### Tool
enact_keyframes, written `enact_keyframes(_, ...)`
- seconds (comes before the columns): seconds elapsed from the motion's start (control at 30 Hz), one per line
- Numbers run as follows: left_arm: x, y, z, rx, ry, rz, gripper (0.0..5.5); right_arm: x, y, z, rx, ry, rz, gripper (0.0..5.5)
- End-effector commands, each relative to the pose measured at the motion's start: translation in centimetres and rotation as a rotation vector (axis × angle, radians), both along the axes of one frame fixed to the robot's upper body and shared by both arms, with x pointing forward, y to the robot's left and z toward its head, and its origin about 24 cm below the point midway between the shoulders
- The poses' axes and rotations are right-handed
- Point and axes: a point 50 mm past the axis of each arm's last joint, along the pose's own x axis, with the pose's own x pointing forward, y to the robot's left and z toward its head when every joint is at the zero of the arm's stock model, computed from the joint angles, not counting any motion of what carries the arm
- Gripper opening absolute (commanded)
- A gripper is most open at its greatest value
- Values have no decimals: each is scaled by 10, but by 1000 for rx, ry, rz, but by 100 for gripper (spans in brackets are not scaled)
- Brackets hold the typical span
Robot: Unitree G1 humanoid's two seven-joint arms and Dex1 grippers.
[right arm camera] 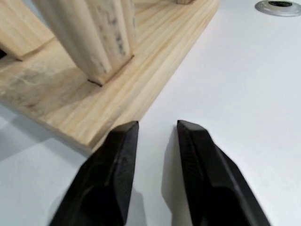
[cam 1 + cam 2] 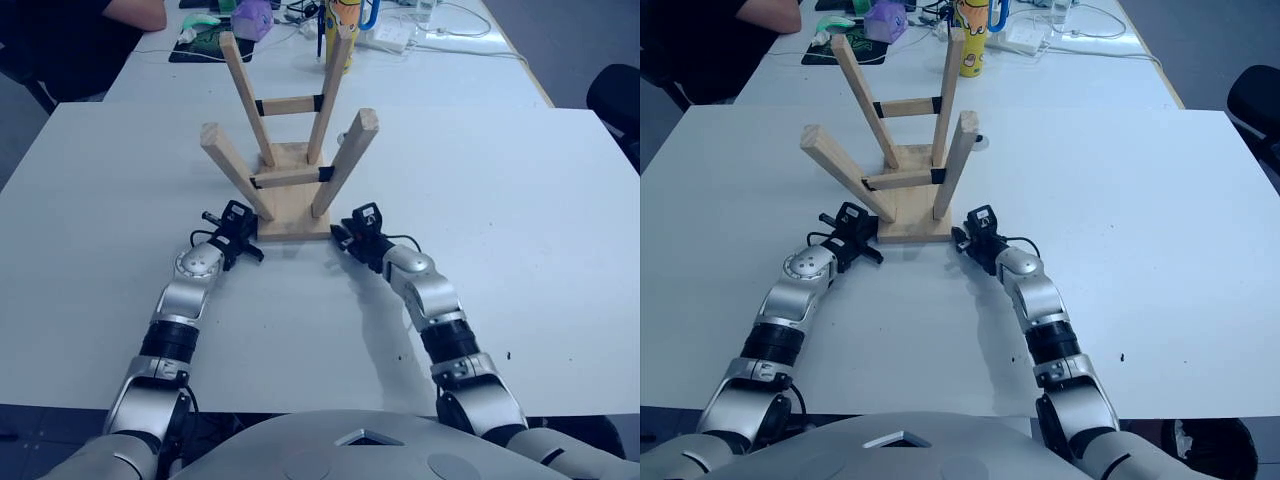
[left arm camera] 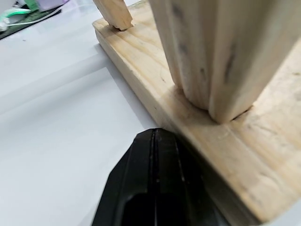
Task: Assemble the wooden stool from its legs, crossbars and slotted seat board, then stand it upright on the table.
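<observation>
wooden stool (image 2: 290, 175) upside down, assembled

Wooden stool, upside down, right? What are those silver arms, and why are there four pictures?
Yes. This is a humanoid robot with two arms, each ending in a two-fingered gripper. Two pictures come from cameras in its head, looking down; the other two are close-ups from its wrists. The stool stands legs-up, its seat board flat on the white table. The left gripper is shut beside one near corner of the board; the right gripper is open and empty beside the other. Nothing is held.
</observation>
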Motion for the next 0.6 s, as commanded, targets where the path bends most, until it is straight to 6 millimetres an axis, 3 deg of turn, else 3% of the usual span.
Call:
enact_keyframes(0.03, -28, -66, -12, -181, 138, -246, 0, -27, 26, -3, 100, 98, 161, 73)
enact_keyframes(0.17, -27, -65, -10, -189, 143, -215, 0, -42, 26, 5, 116, 130, 206, 2)
enact_keyframes(0.43, -28, -75, -6, -212, 138, -216, 0, -34, 9, 11, 41, 120, 141, 2)
enact_keyframes(0.6, -31, -43, -7, -106, 50, -54, 0, -36, -1, 18, 48, 88, 94, 2)
